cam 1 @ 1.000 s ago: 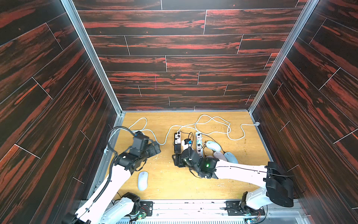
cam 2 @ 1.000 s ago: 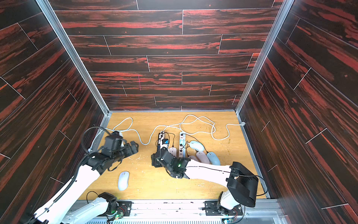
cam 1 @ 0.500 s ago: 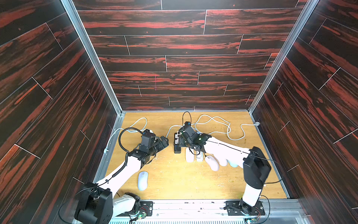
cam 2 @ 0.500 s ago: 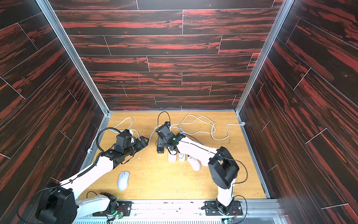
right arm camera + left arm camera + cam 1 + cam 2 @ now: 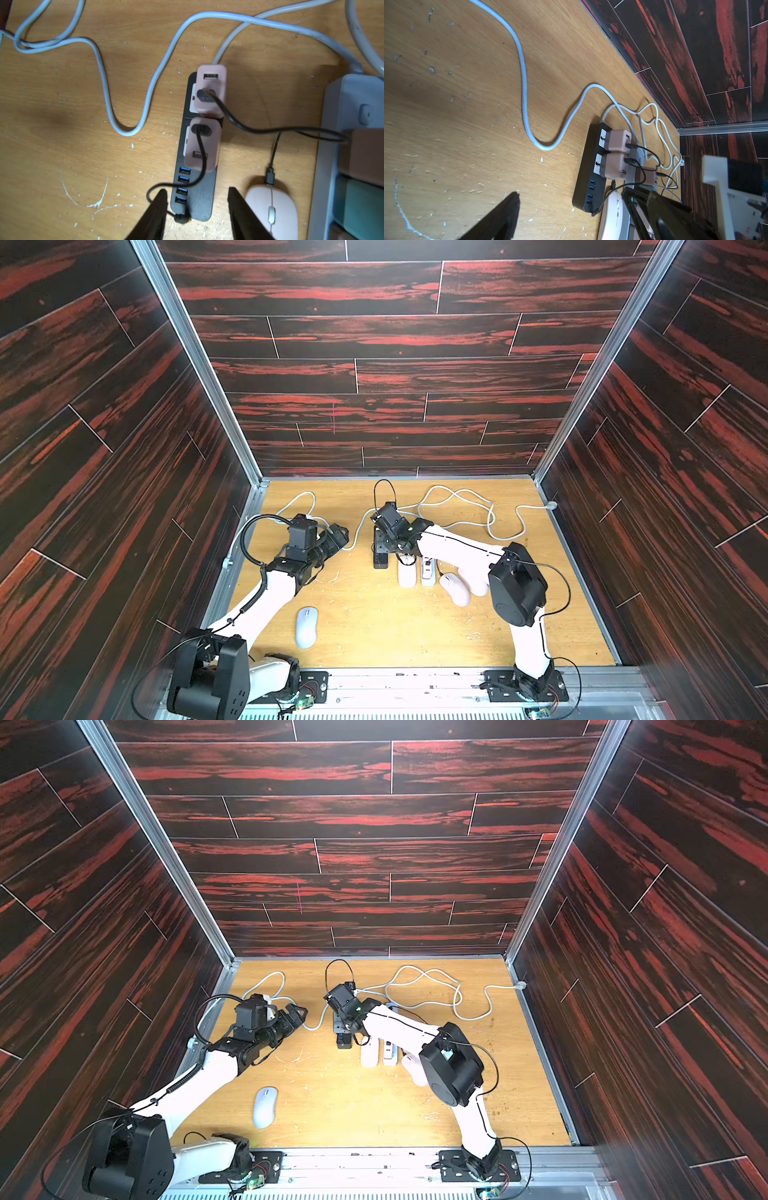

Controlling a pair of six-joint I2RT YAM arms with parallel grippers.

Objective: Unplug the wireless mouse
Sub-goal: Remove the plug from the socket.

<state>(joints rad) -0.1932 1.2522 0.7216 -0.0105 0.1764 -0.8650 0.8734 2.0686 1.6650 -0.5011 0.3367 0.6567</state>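
Since the right gripper hangs released, jaws straddling the end of the black power strip, it should sidestep to the pink mouse just beside it, pinch the black plug at its nose and pull straight out. The left gripper, spread wide, could pin the pink mouse.

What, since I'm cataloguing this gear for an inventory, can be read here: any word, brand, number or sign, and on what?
No legible text in any view.
Black power strip: tiny marks at its blue USB ports, too blurred to read.
Two pink chargers: no print visible.
Pink mouse: no print visible.
White power strip: no lettering visible.
White mouse: too small to tell.
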